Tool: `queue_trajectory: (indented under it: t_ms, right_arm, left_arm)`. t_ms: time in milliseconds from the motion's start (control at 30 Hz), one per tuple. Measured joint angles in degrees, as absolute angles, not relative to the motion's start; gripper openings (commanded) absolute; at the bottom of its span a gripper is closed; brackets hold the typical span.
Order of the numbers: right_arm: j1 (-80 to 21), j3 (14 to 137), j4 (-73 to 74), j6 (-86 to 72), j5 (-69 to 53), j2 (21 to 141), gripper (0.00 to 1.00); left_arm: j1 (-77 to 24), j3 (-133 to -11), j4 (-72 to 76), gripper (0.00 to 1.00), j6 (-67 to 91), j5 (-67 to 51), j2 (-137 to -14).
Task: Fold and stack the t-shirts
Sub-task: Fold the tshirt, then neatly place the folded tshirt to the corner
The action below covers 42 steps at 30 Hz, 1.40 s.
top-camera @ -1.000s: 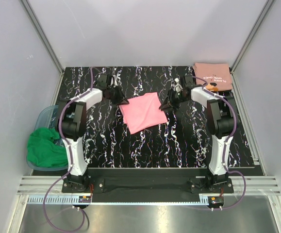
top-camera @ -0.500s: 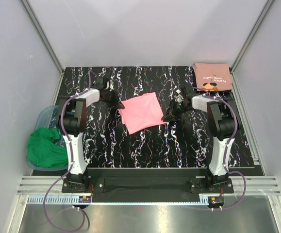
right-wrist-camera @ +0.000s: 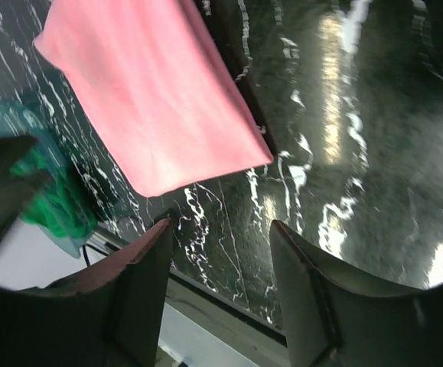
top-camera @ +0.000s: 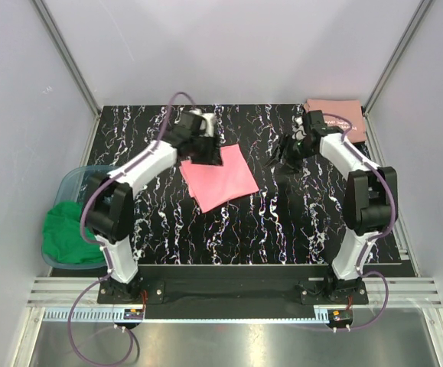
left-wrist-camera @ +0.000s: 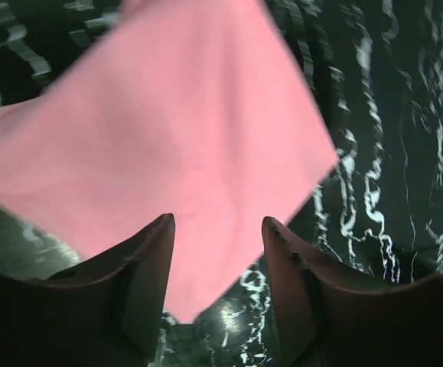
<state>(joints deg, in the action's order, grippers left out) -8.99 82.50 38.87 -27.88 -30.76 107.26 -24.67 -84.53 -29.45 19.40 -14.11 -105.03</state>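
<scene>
The bright pink t-shirt [top-camera: 219,177] lies folded in a flat rectangle on the black marbled table; it fills the left wrist view [left-wrist-camera: 167,130] and shows in the right wrist view [right-wrist-camera: 148,99]. My left gripper [top-camera: 204,150] is open and empty above the shirt's far left corner. My right gripper [top-camera: 285,160] is open and empty above bare table to the right of the shirt. The folded salmon t-shirt [top-camera: 343,120] with white lettering lies at the far right corner, partly hidden by my right arm.
A clear tub [top-camera: 70,183] holding green cloth [top-camera: 70,233] hangs off the table's left edge; it also shows in the right wrist view [right-wrist-camera: 49,202]. White walls close in the table on three sides.
Both arms have reached farther out. My left gripper moved right, over the pink shirt's far corner. My right arm rose and now crosses the salmon shirt. The pink shirt shifted slightly left.
</scene>
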Motion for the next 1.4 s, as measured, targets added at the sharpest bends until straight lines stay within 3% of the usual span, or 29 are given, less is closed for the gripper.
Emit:
queue_trajectory:
  t_ms: [200, 500, 1000, 1167, 1333, 1400]
  right_arm:
    - [-5.28, 82.70, 47.83, -27.46, -26.13, 101.84, 0.66]
    - [-1.52, 75.99, 57.60, -25.93, -19.73, 86.76, 0.71]
    - [1.67, 69.38, 59.61, -24.21, -20.16, 81.25, 0.72]
    - [1.67, 68.60, 58.67, -24.16, -21.06, 81.28, 0.72]
    - [1.67, 68.16, 58.11, -24.16, -22.00, 81.30, 0.73]
    - [1.67, 68.14, 58.02, -24.18, -22.17, 81.30, 0.73]
  left_arm:
    - [-40.45, -90.21, -30.46, 0.57, 14.66, -5.28, -109.43]
    - [-50.54, -96.05, -29.89, 0.55, 8.73, 6.96, -121.19]
    - [-53.87, -98.65, -29.36, 0.54, 0.30, 20.29, -127.42]
    - [-53.93, -99.39, -28.42, 0.47, -1.04, 20.62, -128.81]
    - [-54.08, -99.39, -28.16, 0.46, -1.13, 20.05, -128.88]
    - [-54.08, -99.39, -28.14, 0.38, -1.10, 19.81, -128.90]
